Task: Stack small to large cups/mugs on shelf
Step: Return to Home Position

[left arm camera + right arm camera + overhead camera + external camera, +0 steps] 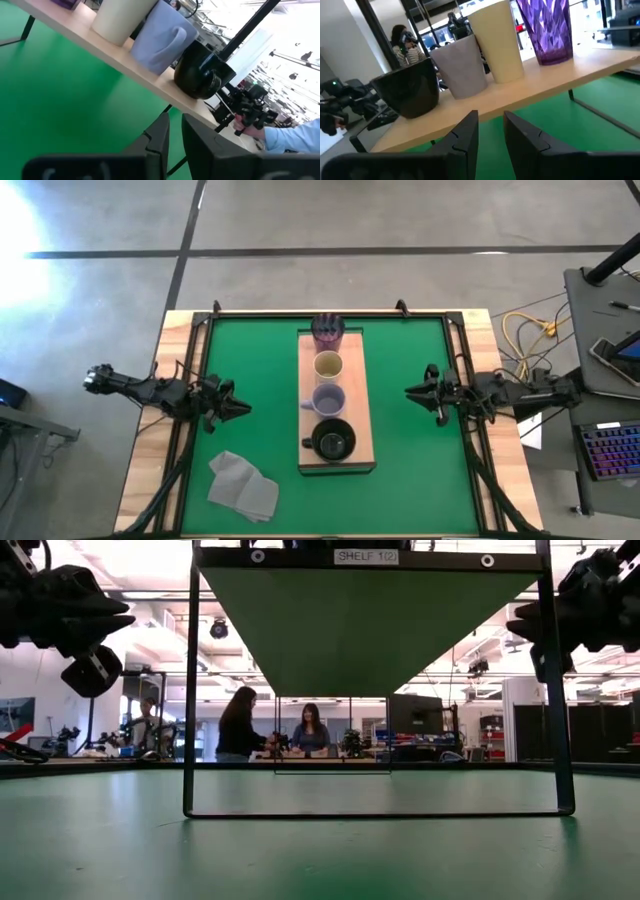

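Four cups stand upright in a row on the light-wood shelf (pixel 362 415), each on its base. From far to near they are the purple ribbed tumbler (pixel 327 331), the cream cup (pixel 328 365), the lavender mug (pixel 328 399) and the black mug (pixel 333 440). My left gripper (pixel 246 408) is shut and empty to the left of the shelf, pointing at it. My right gripper (pixel 408 391) is part open and empty to the right of it. The right wrist view shows the tumbler (pixel 547 30), cream cup (pixel 497 42), lavender mug (pixel 462 67) and black mug (pixel 410 90).
The shelf is raised above the green mat (pixel 250 360) on a dark metal frame (pixel 190 690). A crumpled grey cloth (pixel 243 486) lies on the mat near the front left. People stand in the room beyond the table (pixel 240 725), and a light-blue sleeve (pixel 290 137) shows past the shelf.
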{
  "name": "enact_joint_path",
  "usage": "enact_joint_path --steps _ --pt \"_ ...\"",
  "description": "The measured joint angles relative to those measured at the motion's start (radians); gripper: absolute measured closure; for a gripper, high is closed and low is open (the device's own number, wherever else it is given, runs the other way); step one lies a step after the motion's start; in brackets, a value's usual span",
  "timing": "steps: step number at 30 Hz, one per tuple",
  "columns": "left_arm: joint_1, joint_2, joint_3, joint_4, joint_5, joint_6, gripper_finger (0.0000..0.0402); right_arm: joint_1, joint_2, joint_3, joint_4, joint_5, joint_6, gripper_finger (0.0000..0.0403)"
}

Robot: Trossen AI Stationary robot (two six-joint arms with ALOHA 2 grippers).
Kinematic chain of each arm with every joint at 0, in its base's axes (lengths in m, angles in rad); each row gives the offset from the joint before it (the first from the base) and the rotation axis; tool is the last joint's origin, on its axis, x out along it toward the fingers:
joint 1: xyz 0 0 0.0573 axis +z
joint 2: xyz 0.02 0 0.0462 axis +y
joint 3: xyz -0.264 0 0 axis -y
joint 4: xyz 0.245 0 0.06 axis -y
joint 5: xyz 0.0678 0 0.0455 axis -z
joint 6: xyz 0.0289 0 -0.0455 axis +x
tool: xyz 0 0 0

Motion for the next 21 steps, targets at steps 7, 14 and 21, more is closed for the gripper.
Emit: enact_joint_path --steps 7,14,21 --pt "0.0 0.01 -0.002 0.008 0.0 0.001 0.0365 -0.033 -0.005 0.0 -0.004 -0.001 -0.04 0.0319" --pt "0.0 0.013 -0.002 0.008 0.0 0.001 0.0365 -0.07 0.02 0.0 -0.004 -0.001 -0.176 0.0319" --pt "0.0 0.014 -0.002 0.009 0.0 0.001 0.0365 -0.07 0.029 0.001 -0.005 -0.003 -0.106 0.0319"
